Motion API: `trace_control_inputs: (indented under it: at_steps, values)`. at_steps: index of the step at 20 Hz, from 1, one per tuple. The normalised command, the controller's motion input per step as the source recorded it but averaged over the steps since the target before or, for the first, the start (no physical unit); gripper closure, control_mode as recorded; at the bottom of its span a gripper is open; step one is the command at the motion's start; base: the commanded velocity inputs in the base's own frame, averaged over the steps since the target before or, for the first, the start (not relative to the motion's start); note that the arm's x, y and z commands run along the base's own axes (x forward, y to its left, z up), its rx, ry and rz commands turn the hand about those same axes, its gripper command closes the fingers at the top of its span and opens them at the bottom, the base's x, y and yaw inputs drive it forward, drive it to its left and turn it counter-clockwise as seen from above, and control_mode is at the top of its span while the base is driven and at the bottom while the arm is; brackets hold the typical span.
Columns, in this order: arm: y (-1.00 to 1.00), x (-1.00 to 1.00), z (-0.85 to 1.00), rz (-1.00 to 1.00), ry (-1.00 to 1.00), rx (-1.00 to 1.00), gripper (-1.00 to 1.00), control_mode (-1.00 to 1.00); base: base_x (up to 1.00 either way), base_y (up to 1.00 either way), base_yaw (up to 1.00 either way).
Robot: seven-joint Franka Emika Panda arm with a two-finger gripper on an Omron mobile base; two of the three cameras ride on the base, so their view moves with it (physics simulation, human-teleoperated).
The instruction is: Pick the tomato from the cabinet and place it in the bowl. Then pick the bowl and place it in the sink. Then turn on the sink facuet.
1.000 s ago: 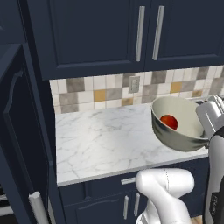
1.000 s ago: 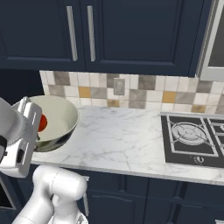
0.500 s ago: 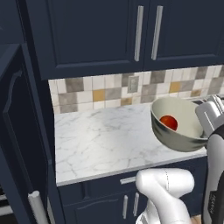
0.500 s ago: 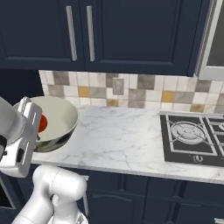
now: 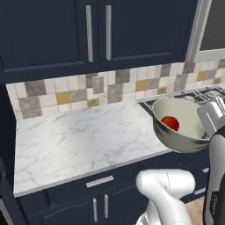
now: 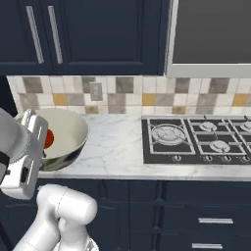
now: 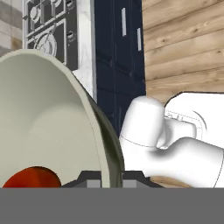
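Bowl (image 5: 186,132), round and creamy-smooth, holds glossy red tomato (image 5: 170,123), claw-pinched rim.

My base rolls rightward along the bench (image 5: 79,140): the stove (image 6: 196,137) comes into sight, the tall cabinet slips off the left edge.

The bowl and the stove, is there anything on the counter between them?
No. Between the bowl and the stove, the right base view shows bare marble counter.
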Motion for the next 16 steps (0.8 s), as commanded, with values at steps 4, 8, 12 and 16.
trace_control_inputs:
  at_steps: [4, 8, 12, 16]
  values:
    - [0.0, 0.0, 0.0, 0.0, 0.0, 0.0, 1.0, 1.0, -0.04, -0.74, -0.55]
    - [0.0, 0.0, 0.0, 0.0, 0.0, 0.0, 1.0, 1.0, -0.25, -0.73, -0.58]
    - [0.0, 0.0, 0.0, 0.0, 0.0, 0.0, 1.0, 1.0, -0.42, -0.59, -0.59]
    - [0.0, 0.0, 0.0, 0.0, 0.0, 0.0, 1.0, 1.0, -0.41, -0.55, -0.58]
